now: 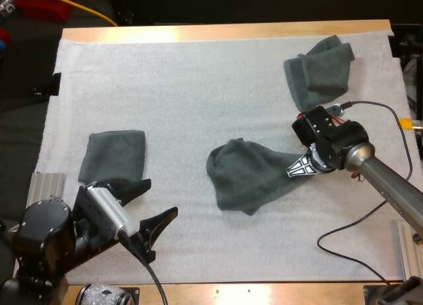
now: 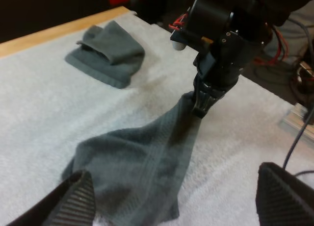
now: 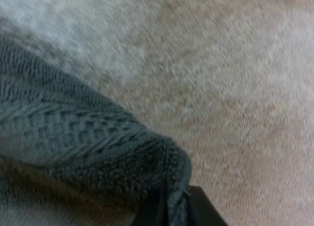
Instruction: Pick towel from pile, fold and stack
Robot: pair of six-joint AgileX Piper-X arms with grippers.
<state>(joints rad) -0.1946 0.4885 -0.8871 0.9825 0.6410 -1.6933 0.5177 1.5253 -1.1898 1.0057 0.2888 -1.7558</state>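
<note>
right claw (image 1: 299,167) is only pinching the towel (image 1: 244,176) by its 3 o'clock corner, left claw (image 1: 147,204) wide open, so a quick tug could slip it free

Our left arm (image 1: 39,242) comes in from the near left, the left gripper (image 1: 160,198) held high and angled toward the middle, its two black fingers (image 1: 132,186) spread wide and touching nothing. Our right arm (image 1: 390,182) stretches in from the right edge, wrist tipped downward, the right gripper (image 1: 299,167) pinched tight on one corner of a towel (image 1: 244,176)
</note>
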